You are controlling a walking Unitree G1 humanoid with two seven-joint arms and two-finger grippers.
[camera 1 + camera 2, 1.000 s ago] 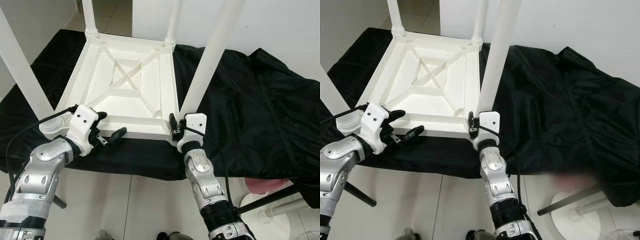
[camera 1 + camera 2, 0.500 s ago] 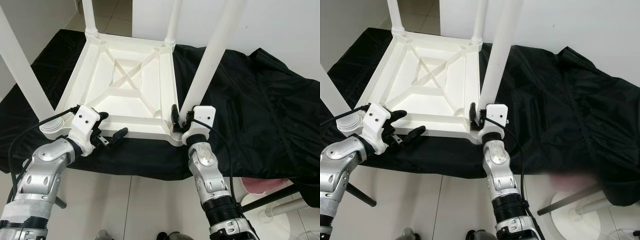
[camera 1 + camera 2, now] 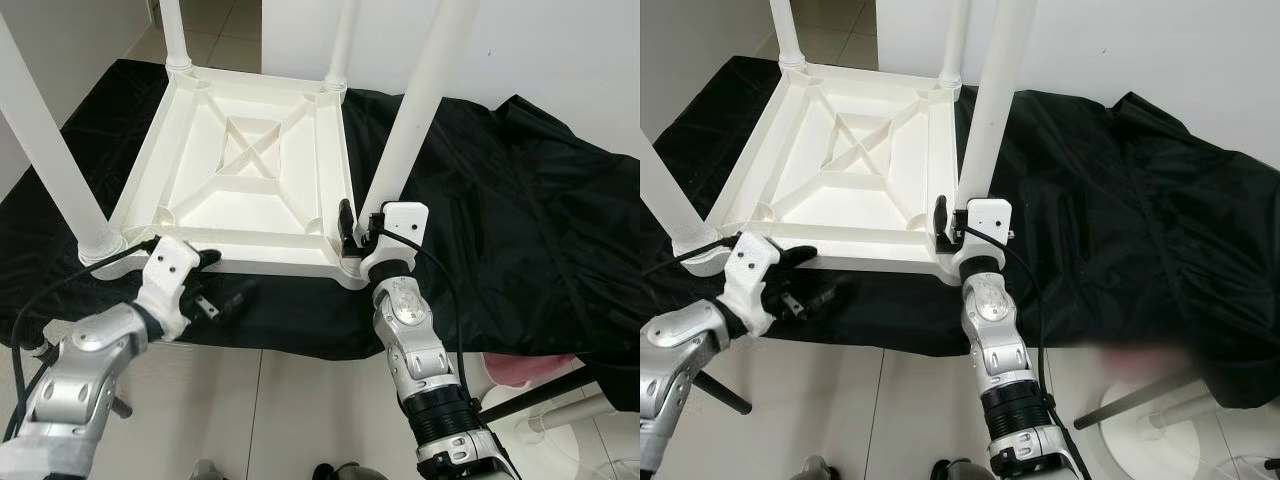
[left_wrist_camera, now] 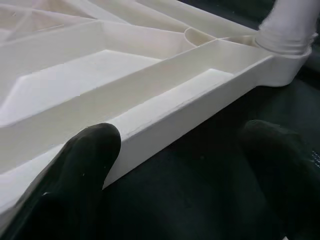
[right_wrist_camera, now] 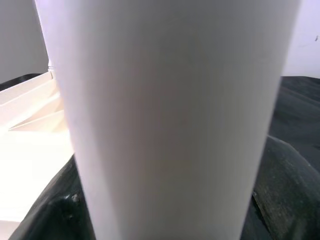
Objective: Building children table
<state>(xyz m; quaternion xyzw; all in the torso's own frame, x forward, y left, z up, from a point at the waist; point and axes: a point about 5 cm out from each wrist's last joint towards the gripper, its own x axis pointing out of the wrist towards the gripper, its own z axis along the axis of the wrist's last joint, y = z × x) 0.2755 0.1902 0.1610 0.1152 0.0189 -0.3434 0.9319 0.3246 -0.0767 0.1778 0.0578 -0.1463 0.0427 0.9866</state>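
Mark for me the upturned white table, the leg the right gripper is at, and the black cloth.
Upturned white table [image 3: 262, 165]: left eye view, on the cross rib of its underside.
Near-right leg [image 3: 410, 115]: left eye view, midway up the shaft.
Black cloth [image 3: 1140, 190]: right eye view, on a bare rumpled stretch.

Pale tiled floor [image 3: 290, 400] at 6 o'clock, grout lines crossing it. Black cloth [image 3: 520, 210] draped over a low surface, spread from 9 o'clock across to 3 o'clock, rumpled into folds toward 2 o'clock, its edge hanging over the tiles. White wall [image 3: 560, 60] at 1 o'clock, plain, evenly lit. Grey-white wall [image 3: 70, 40] at 10 o'clock. More tiled floor [image 3: 215, 22] at 12 o'clock, running back between the two walls. White round-footed stand [image 3: 1160, 425] at 5 o'clock, with a dark slanted bar [image 3: 1140, 395] above it. Another dark bar [image 3: 720, 392] at 7 o'clock. Soft, shadowless indoor light.
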